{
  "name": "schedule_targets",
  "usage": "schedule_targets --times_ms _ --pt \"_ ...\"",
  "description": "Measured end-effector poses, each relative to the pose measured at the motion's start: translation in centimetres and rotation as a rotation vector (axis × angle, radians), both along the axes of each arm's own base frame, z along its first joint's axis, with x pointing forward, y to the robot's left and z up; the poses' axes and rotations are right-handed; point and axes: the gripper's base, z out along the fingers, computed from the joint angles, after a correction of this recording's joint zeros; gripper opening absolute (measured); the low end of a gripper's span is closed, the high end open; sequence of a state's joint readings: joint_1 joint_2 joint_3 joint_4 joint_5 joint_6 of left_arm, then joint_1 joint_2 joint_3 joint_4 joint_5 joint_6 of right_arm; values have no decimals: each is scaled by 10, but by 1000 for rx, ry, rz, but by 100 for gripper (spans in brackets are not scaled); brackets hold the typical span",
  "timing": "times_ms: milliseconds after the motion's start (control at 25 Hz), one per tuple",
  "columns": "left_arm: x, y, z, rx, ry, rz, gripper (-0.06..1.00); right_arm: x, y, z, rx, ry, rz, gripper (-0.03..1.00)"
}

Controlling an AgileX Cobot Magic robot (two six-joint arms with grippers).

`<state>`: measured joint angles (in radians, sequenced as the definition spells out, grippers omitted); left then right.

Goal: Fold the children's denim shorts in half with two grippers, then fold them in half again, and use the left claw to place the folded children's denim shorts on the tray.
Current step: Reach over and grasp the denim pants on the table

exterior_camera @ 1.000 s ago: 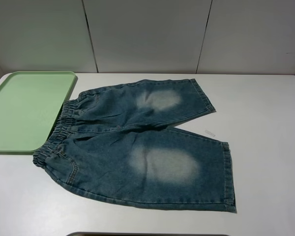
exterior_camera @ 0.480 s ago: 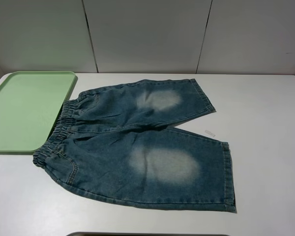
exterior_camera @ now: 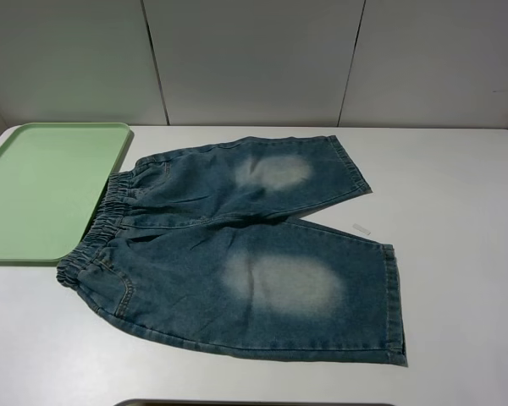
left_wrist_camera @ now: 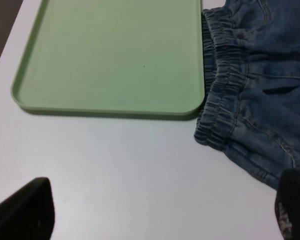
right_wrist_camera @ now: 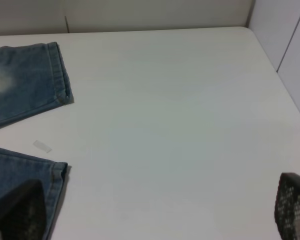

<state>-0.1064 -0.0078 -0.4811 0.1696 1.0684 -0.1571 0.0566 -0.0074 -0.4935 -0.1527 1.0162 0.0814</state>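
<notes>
Children's denim shorts (exterior_camera: 237, 245) unfolded, left claw (left_wrist_camera: 160, 217), right claw (right_wrist_camera: 155, 215) — both gaping, empty

Denim shorts (exterior_camera: 237, 245) flat, waistband overlapping green tray (exterior_camera: 42, 190).

Blue-grey faded shorts (exterior_camera: 195, 283), pale-green tray (exterior_camera: 42, 194)

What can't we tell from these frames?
Tray: left corner cut by the exterior view's edge.
White scrap between the legs: too small to identify.
Dark object: cut off at the exterior view's bottom edge.
Shorts underside: hidden against the table.
Jaws: only tips inside both wrist views.
</notes>
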Motion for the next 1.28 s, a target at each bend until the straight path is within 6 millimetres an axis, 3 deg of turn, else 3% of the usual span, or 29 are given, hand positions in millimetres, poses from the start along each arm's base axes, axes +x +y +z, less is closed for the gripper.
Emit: schedule_targets --times_ms 440,1280 --pt "4 10 4 108 -47 -76 87 0 0 0 0 0 0 69" --pt "6 11 4 114 -53 -138 87 0 1 0 16 1 11 69"
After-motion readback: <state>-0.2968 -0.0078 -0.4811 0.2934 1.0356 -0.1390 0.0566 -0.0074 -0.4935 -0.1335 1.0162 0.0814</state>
